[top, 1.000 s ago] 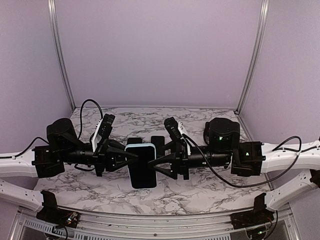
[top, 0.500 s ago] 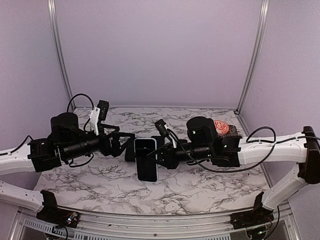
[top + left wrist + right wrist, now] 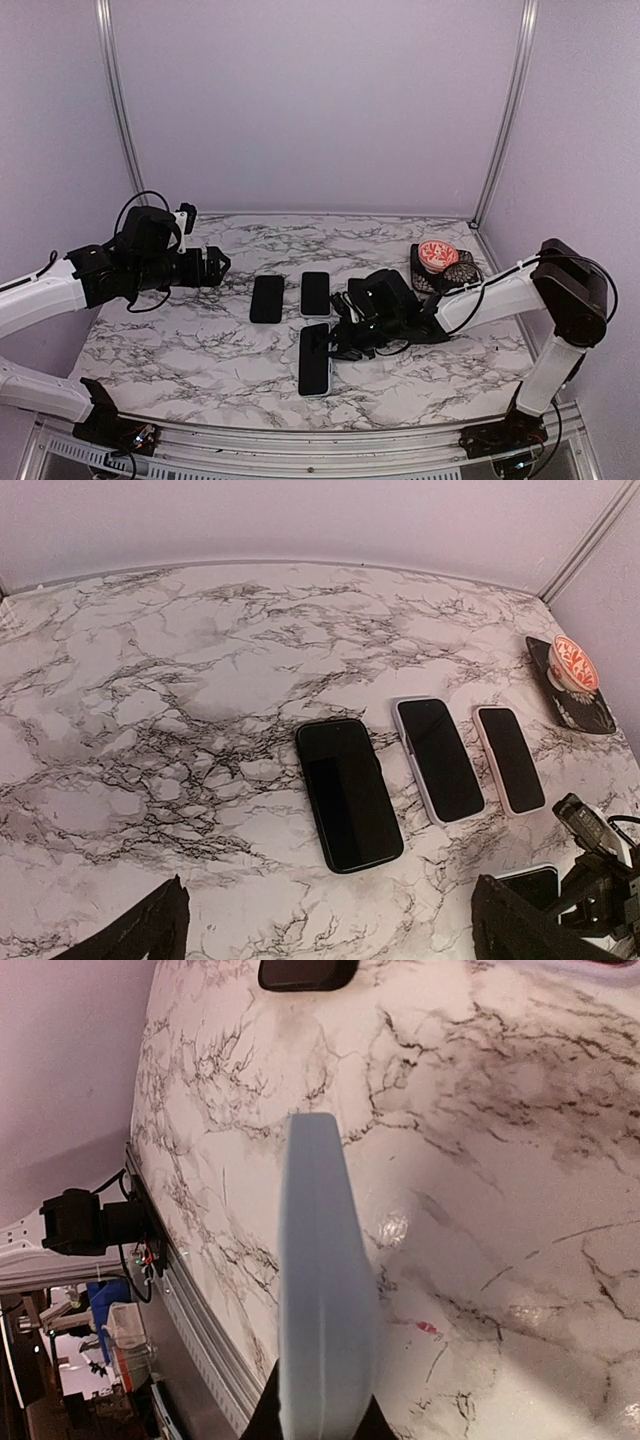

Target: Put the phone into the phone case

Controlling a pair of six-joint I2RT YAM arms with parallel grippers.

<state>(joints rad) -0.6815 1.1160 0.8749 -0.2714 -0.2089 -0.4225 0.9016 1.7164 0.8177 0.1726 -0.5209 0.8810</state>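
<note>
A black phone (image 3: 314, 358) in a pale blue phone case (image 3: 322, 1290) is low over the front middle of the marble table (image 3: 180, 350), screen up. My right gripper (image 3: 342, 340) is shut on its right end. In the right wrist view the phone case stands edge-on between the jaws of the right gripper (image 3: 320, 1425). Whether it rests on the table I cannot tell. My left gripper (image 3: 216, 265) hangs far to the left, open and empty, and its fingers (image 3: 150, 930) stand wide apart. The left wrist view catches a corner of the cased phone (image 3: 530, 883).
Three more phones lie in a row behind: a black one (image 3: 348, 792), a white-cased one (image 3: 440, 758) and a pinkish-cased one (image 3: 509, 758). A red patterned dish (image 3: 437, 254) sits on a dark mat (image 3: 462, 271) at the back right. Walls and metal posts (image 3: 118, 110) close in the table.
The left gripper let go of the phone, opened wide and drew back left. The right gripper closed on the cased phone and carried it down to the front of the table.
</note>
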